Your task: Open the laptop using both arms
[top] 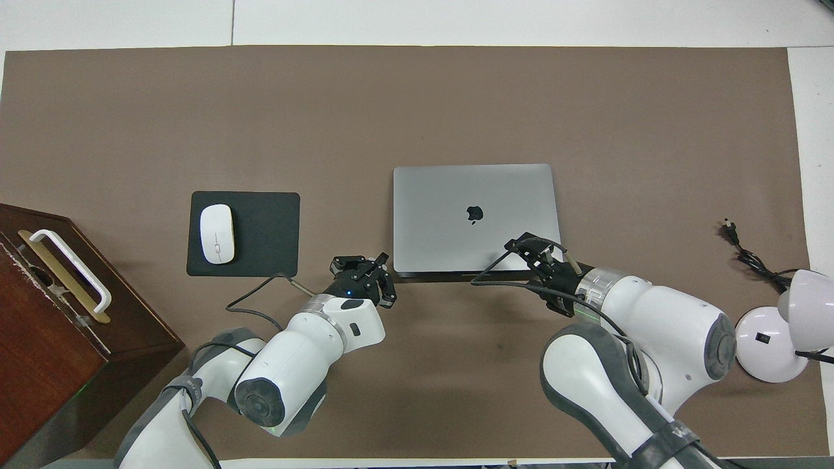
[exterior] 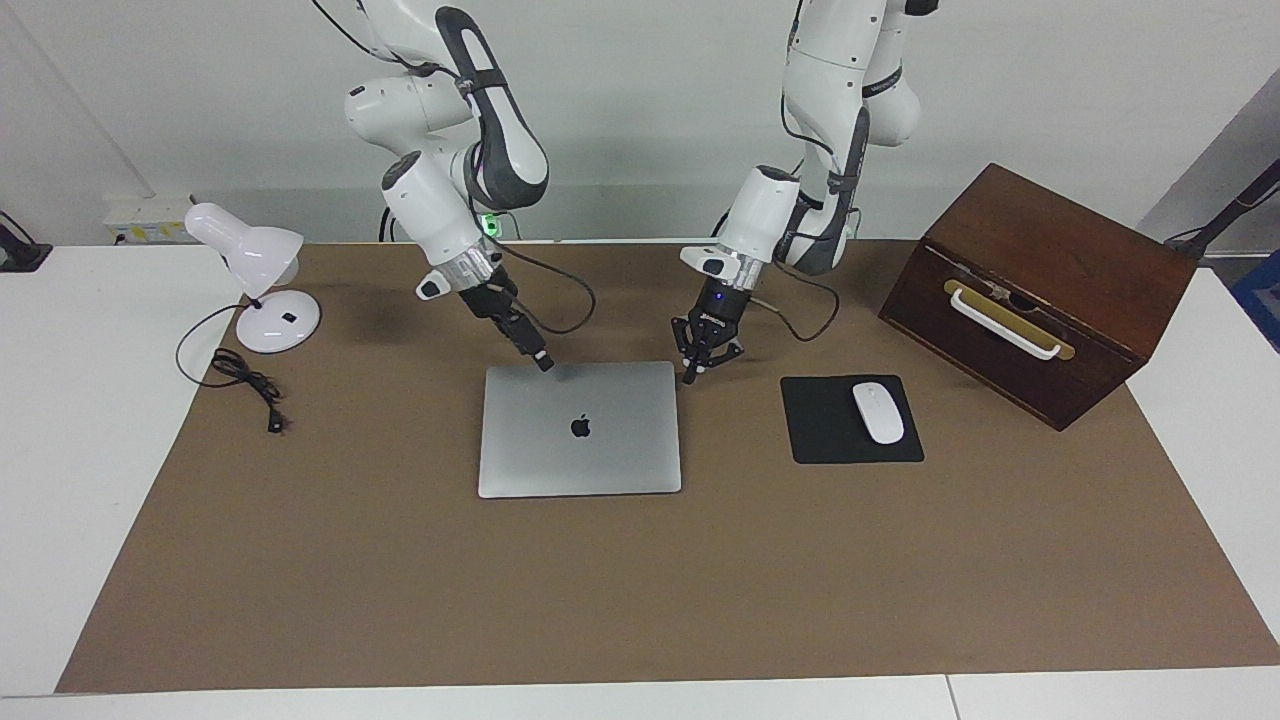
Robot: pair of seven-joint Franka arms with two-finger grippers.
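Observation:
The silver-grey laptop [exterior: 600,460] lies shut and flat on the brown mat, its apple logo up; it also shows in the overhead view [top: 456,189]. My right gripper [exterior: 543,361] is open, and its tip rests on the lid at the edge nearest the robots, toward the right arm's end; in the overhead view [top: 519,246] it covers that corner. My left gripper [exterior: 703,362] is open and empty, low over the mat just beside the laptop's other near corner, apart from it; it also shows in the overhead view [top: 382,273].
A black mouse pad [exterior: 825,440] with a white mouse [exterior: 877,412] lies beside the laptop toward the left arm's end. A dark wooden box [exterior: 1040,280] with a white handle stands past it. A white desk lamp [exterior: 262,285] and its cord [exterior: 245,378] sit at the right arm's end.

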